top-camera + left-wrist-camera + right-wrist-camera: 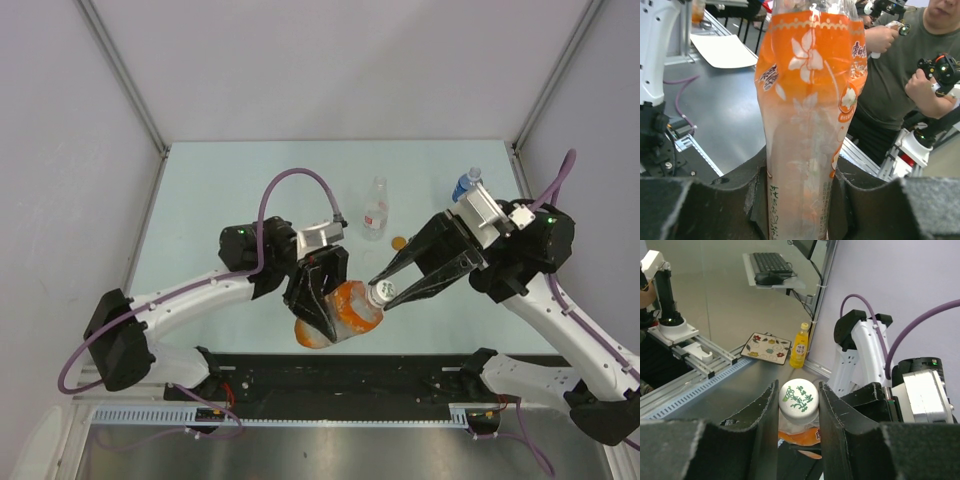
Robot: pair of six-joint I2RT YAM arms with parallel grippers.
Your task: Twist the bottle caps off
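Note:
An orange-labelled drink bottle (345,308) is held tilted high over the table's near edge, neck pointing right. My left gripper (318,300) is shut on its body; in the left wrist view the bottle (810,100) fills the gap between the gripper's (800,185) dark pads. Its white bottle cap (383,292) carries green print. My right gripper (385,291) is shut on that cap, and the right wrist view shows the cap (799,399) pinched between the two fingers of the gripper (798,390), with the orange label (802,436) just below. A small orange cap (398,242) lies loose on the table.
A clear bottle with a red label (375,208) stands upright behind the grippers. A blue-labelled bottle (465,184) stands at the back right, close to the right arm's wrist. The table (220,190) is walled at the back and on both sides.

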